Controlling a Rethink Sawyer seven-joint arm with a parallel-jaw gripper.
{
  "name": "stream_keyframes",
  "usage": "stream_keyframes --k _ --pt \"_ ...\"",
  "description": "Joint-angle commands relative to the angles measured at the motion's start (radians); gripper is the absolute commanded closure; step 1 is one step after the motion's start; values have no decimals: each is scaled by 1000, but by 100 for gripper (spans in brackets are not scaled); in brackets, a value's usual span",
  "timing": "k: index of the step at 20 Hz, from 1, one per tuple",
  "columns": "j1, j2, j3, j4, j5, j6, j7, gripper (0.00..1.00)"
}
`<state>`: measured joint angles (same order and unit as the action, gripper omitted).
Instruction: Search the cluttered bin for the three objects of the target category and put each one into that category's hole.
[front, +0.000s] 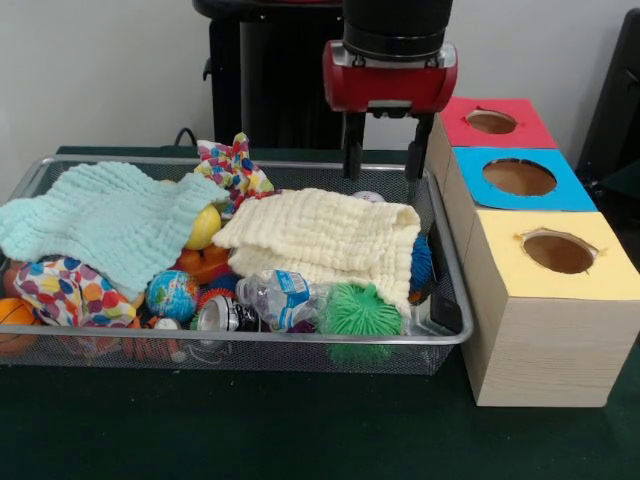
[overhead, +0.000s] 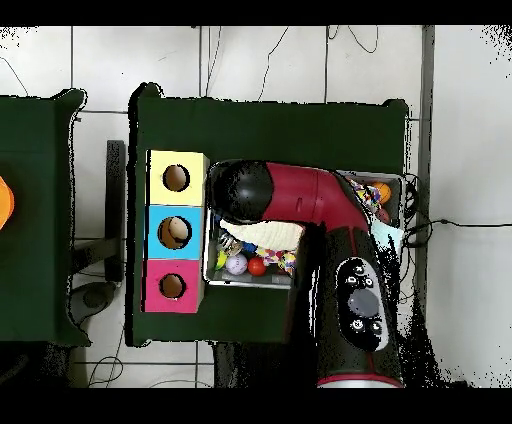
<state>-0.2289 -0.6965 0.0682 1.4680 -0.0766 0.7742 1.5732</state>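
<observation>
The silver wire-mesh bin (front: 455, 300) fills the left and middle of the front view. It holds a pale blue cloth (front: 100, 225), a cream cloth (front: 325, 240), a green spiky ball (front: 360, 310), a plastic bottle (front: 275, 297), a globe ball (front: 172, 295), a yellow ball (front: 205, 228) and other toys. My gripper (front: 385, 165) hangs open and empty high above the bin's near right part. In the overhead view my arm (overhead: 300, 195) covers most of the bin (overhead: 250, 284) and hides the gripper.
Three wooden boxes stand to the right of the bin, each with a round hole: red top (front: 490, 122), blue top (front: 520, 178), yellow top (front: 556, 252). A polka-dot fabric toy (front: 65, 292), a basketball (front: 12, 322) and a patterned bow (front: 232, 168) also lie in the bin.
</observation>
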Motion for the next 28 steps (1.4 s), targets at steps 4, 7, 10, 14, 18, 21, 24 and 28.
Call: stream_keyframes --k 4,7,10,14,18,21,24,28 --pt "-83 120 183 -263 -108 235 -282 0" --pt "-101 139 214 -314 -134 273 -322 0" --pt "-126 167 255 -354 -155 308 -375 0" --pt "-150 183 302 -376 -181 326 -439 0" --pt "-176 185 351 -386 -220 349 -533 0" --pt "-195 193 377 -396 -245 378 -592 0" --pt "-219 193 408 -386 -265 387 -670 0" --pt "-243 179 439 -356 -279 378 -737 0"
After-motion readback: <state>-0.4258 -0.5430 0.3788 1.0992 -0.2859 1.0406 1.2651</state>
